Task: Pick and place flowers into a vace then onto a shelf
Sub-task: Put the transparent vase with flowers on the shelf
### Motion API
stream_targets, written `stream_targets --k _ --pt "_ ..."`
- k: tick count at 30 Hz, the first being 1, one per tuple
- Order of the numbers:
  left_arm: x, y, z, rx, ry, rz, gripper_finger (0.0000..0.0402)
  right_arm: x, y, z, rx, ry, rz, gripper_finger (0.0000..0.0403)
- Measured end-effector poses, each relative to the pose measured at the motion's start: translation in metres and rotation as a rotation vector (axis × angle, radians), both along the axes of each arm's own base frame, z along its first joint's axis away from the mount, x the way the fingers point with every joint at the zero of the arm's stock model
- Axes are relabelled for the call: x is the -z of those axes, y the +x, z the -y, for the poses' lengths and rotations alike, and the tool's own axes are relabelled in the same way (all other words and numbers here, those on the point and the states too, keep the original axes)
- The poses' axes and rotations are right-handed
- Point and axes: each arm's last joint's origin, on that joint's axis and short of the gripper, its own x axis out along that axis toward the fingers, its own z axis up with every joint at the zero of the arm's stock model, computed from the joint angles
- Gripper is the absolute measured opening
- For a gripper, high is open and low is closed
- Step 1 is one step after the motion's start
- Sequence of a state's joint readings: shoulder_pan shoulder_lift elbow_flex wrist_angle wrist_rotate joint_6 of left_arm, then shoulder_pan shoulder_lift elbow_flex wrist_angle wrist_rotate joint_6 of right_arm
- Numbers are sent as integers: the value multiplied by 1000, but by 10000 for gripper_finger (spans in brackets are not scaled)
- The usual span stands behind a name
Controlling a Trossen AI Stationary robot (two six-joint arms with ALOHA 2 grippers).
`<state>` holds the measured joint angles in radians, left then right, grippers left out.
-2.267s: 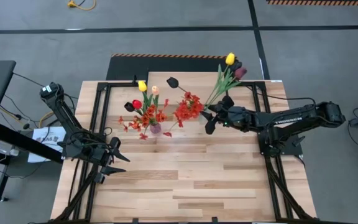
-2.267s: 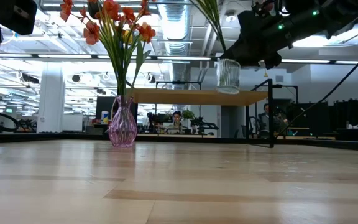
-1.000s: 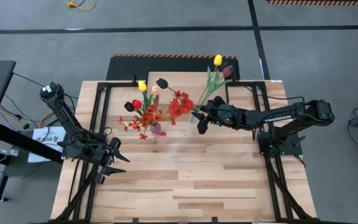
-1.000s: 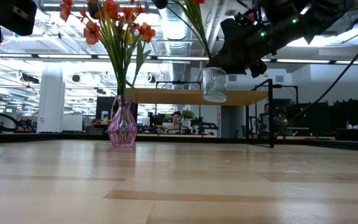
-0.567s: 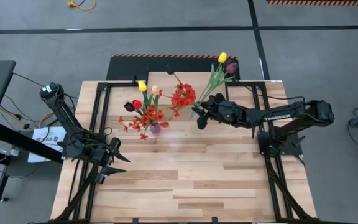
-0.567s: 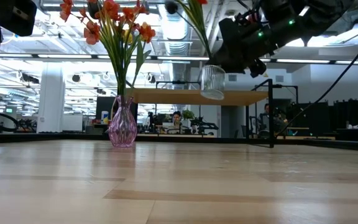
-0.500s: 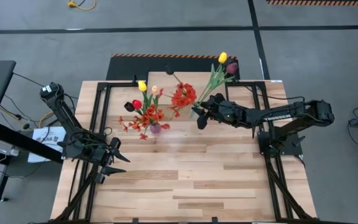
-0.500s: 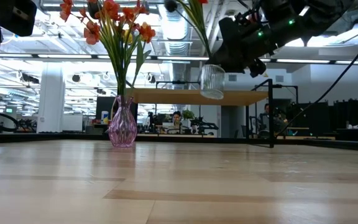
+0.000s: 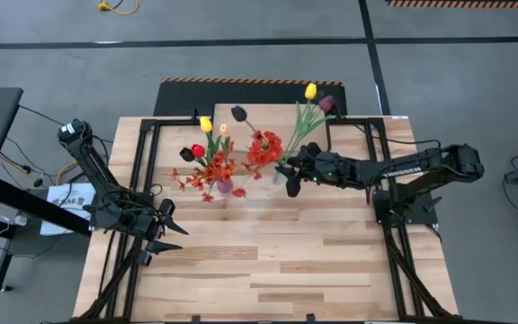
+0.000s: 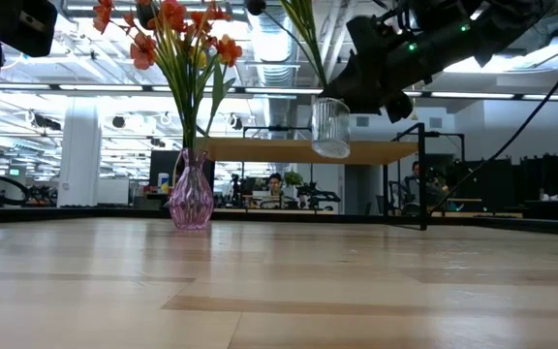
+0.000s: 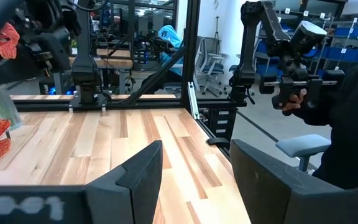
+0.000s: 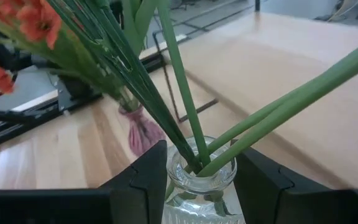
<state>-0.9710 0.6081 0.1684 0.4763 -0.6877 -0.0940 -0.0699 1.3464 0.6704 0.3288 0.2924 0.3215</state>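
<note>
Two vases in play. Left gripper (image 9: pixel 162 236) parked in the air over the table's (image 9: pixel 268 261) left front area, fingers (image 11: pixel 143 174) spread apart with nothing between them, well clear of both vases.

Pink glass vase (image 10: pixel 191 197) stands on the table left of centre, upright, holding orange-red sprays and tulips (image 9: pixel 207 162).

Right of it: clear ribbed glass vase (image 10: pixel 331 127) is off the table, up in the air, in front of the shelf (image 10: pixel 308 150) edge in the low view. It carries the flowers (image 9: pixel 281 135): green stems, yellow and dark tulip heads, a red spray, leaning toward the table's far side.

Right gripper (image 12: pixel 197 180) is clamped on that clear vase, one finger (image 12: pixel 148 177) on each side of the neck, stems rising straight out between them. Right arm reaches in from the table's right side.
</note>
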Motion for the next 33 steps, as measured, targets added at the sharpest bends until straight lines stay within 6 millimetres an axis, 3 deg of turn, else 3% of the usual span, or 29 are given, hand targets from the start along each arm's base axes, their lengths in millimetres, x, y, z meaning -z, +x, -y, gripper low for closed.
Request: stream_targets --k 6,14,20,33 --pt "0 0 0 0 0 0 178 3 0 -3 -1 1 -21 141" --pt "0 0 0 0 -4 1 178 18 18 -1 -6 4 -83 141" --pt "-1 0 0 0 -11 1 178 7 28 6 5 -26 -63 141" --pt "0 0 0 0 -11 0 178 -14 16 19 92 -47 -2 141"
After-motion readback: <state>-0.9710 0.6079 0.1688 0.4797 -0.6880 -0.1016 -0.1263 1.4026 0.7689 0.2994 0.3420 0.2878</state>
